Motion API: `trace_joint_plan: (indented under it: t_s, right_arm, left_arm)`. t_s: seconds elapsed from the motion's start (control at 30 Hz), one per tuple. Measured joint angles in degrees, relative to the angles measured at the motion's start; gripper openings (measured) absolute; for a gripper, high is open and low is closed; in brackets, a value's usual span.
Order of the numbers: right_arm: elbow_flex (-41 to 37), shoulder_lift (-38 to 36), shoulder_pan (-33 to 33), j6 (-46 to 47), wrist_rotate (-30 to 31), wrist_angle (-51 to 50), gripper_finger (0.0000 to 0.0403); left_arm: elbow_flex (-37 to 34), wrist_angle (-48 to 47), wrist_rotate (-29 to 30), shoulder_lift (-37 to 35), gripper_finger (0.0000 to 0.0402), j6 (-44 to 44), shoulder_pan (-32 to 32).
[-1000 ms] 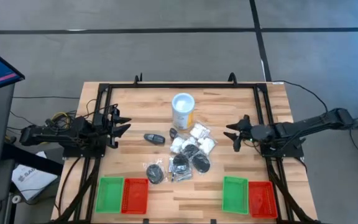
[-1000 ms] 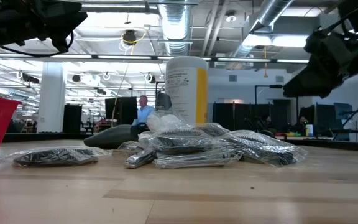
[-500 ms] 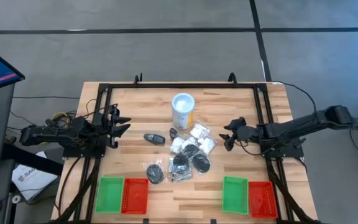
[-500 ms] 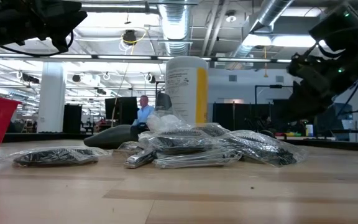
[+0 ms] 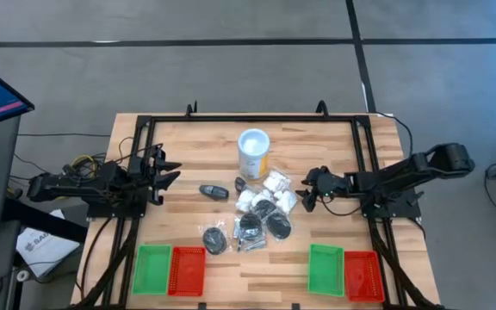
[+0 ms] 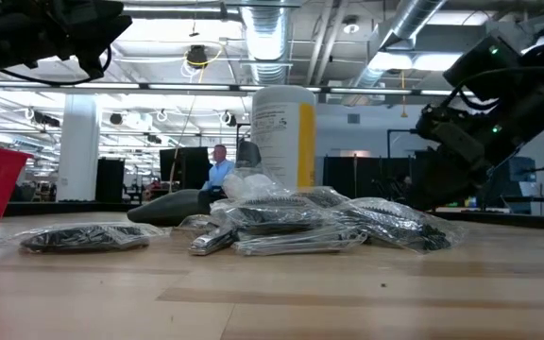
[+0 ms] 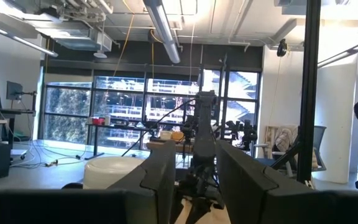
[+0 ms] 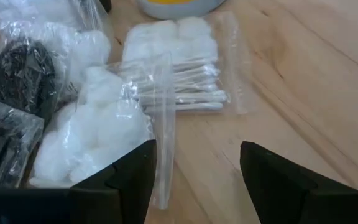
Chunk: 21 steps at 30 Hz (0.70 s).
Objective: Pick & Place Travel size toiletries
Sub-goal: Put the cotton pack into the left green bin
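So the toiletries pile [image 5: 261, 213] sits just in front of the white tub [image 5: 253, 152] (the tall one with the yellow label), a clump of clear-wrapped packets, some white and fluffy, some black and round. One dark grey oblong piece [image 5: 213, 191] lies off on the tub's left-arm side, and a lone black packet [image 5: 214, 238] lies nearer the left pair of trays [image 5: 170, 269].

The right gripper [image 5: 306, 191] is right at the pile's edge on the tub's right-arm side, low over the wood, jaws spread wide with nothing between them. In its wrist view the nearest thing is a white packet [image 8: 135, 109], cotton puffs with a row of swab sticks. The sticks run roughly crossways to the line of approach, and a loose flap of wrap reaches down between the two fingers [image 8: 120, 180]. I'd say the packet lies just ahead of the jaws, not inside them yet.

The left gripper [image 5: 169, 170] waits well apart from the tub, partly open and holding nothing. So the right arm is clearly nearer.
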<state>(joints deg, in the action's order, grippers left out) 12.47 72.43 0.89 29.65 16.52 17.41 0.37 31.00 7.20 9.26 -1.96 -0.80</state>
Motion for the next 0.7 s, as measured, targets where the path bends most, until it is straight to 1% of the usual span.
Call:
trace_joint_plan:
  t_s: [0.23, 0.37, 0.7]
  right_arm:
    - [-0.04, 6.35, -2.22, -0.17, -3.71, 4.72, 0.0221]
    - [-0.02, 8.51, -2.78, -1.21, -5.46, 8.01, 0.0219]
    - [0.02, 8.89, -2.95, -1.26, -8.93, 9.09, 0.0192]
  left_arm:
    - [0.0, 0.02, 0.0, 0.0, 0.0108, 0.0, 0.0]
    - [-0.01, 0.01, 0.0, 0.0, 0.0108, 0.0, 0.0]
    - [0.0, 0.04, 0.01, 0.01, 0.0108, 0.0, -0.01]
